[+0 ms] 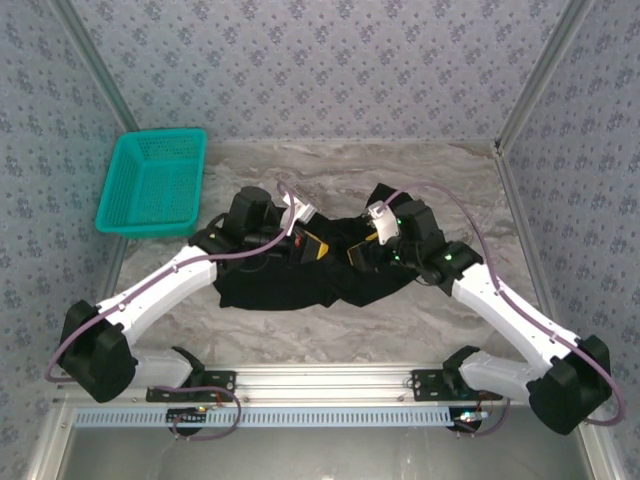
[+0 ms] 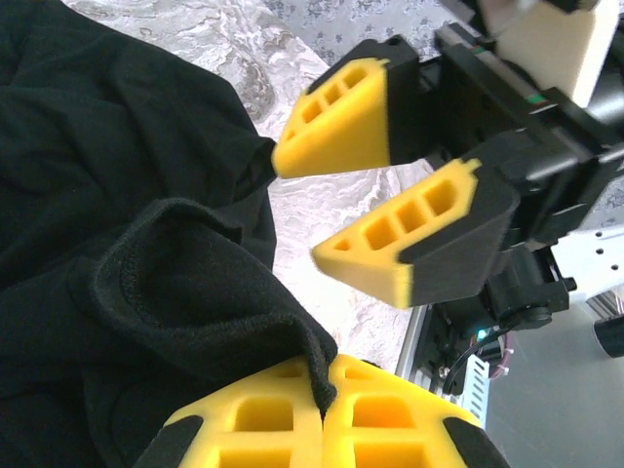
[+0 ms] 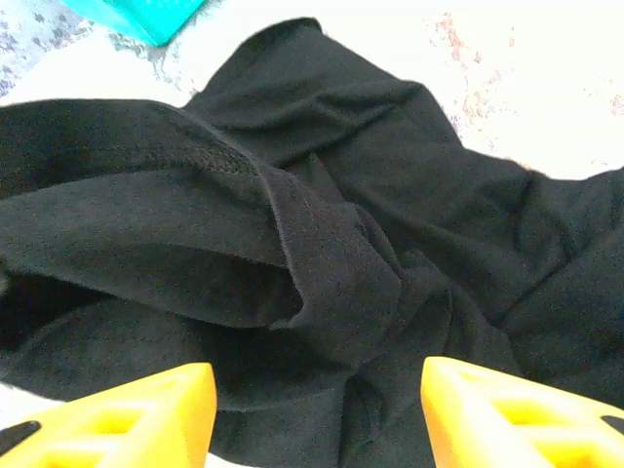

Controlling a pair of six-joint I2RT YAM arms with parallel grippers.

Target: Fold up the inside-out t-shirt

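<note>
- While my left gripper [image 2: 327, 395] is pinched tight on a thin edge of the inside-out t-shirt [image 1: 285, 285], the teal basket [image 1: 150, 185] sits well off to my left at the far corner of the table [image 1: 400, 325]. It is clear of the cloth, but a wide leftward sweep could clip its rim.
- The shirt lies as a crumpled black heap at mid-table, between my two wrists. I can see plain black cloth and no print.
- I judge that my left pads hold just a thin edge of the cloth. A lift from here could raise that edge unevenly, and the fold would come out crooked.
- My right gripper [image 3: 317, 385] stands with its fingers apart just over the cloth and holds nothing. In my left wrist view those fingers are close to my left pads, so a careless move inward could knock the two together.
- A stitched hem ridge lies just ahead of my right fingers. If they close here, they could catch a layer beneath as well.
- Bare marble lies beyond the heap, between it and the near rail [image 1: 330, 380], and out to the right up to the wall. I judge that side the safest for spreading the cloth.
</note>
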